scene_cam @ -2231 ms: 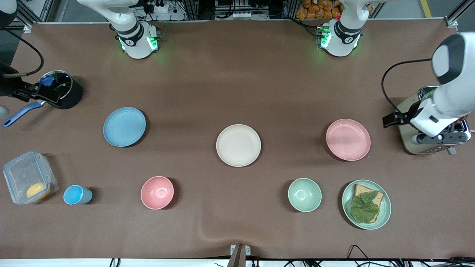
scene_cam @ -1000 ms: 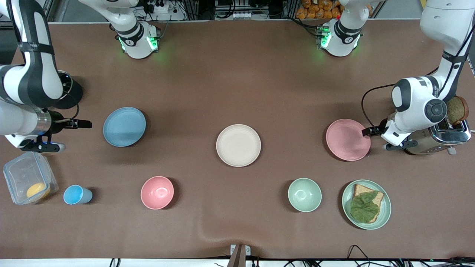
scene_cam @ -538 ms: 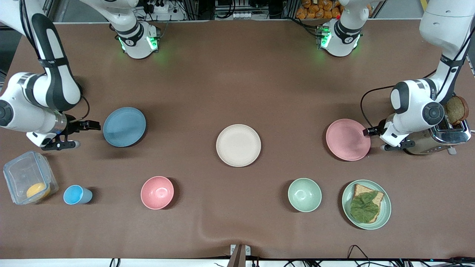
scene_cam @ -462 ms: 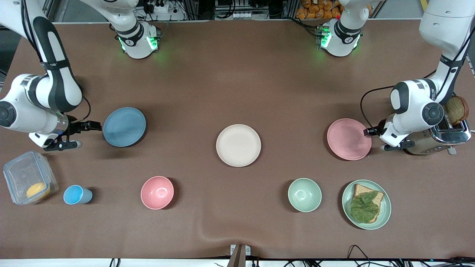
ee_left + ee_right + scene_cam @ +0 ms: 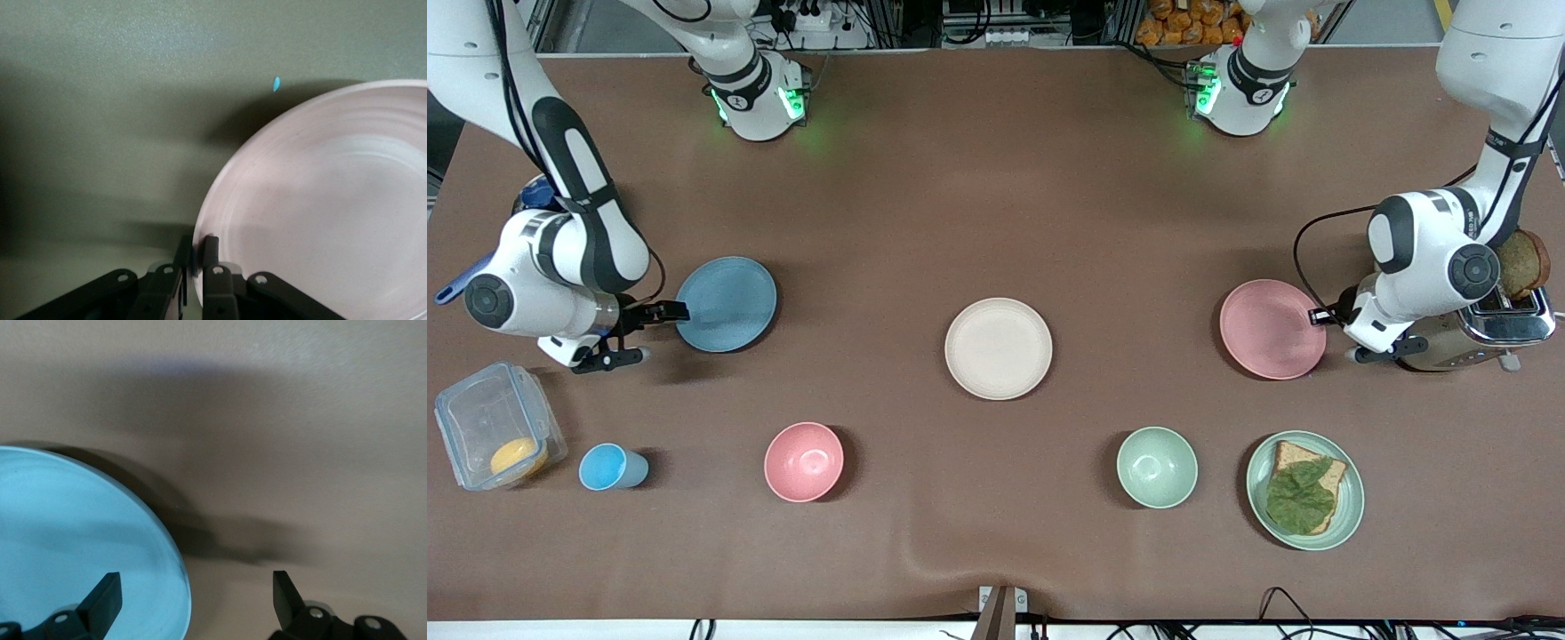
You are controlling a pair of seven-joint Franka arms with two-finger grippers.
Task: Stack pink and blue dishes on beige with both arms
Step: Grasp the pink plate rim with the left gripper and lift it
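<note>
**Pink Plate Gripped at Its Rim, Blue Plate Straddled**

Brown cloth covered the table point(image 5: 996, 178), and the two arm bases were seen at the twelve o'clock edge of the front view. At the centre of that view the beige plate point(image 5: 999, 348) was laid flat and bare. The pink plate point(image 5: 1272, 329) was found at three o'clock from it, toward the left arm's end of the table, and the blue plate point(image 5: 727, 304) at nine o'clock, toward the right arm's end.

The left gripper point(image 5: 1319, 315) was placed at the three o'clock rim of the pink plate, beside a toaster point(image 5: 1476, 333), and its fingers point(image 5: 211, 267) were seen clenched on that rim in the left wrist view. Whether the plate was lifted off the cloth could not be told.

The right gripper point(image 5: 669, 311) was set at the nine o'clock rim of the blue plate with its fingers point(image 5: 107, 597) spread wide, one over the plate and one over bare cloth; nothing was grasped.

A pink bowl point(image 5: 804, 461), a blue cup point(image 5: 609, 467), a green bowl point(image 5: 1157, 467) and a green plate point(image 5: 1352, 498) carrying bread and lettuce were ranged nearer to the front camera.
</note>
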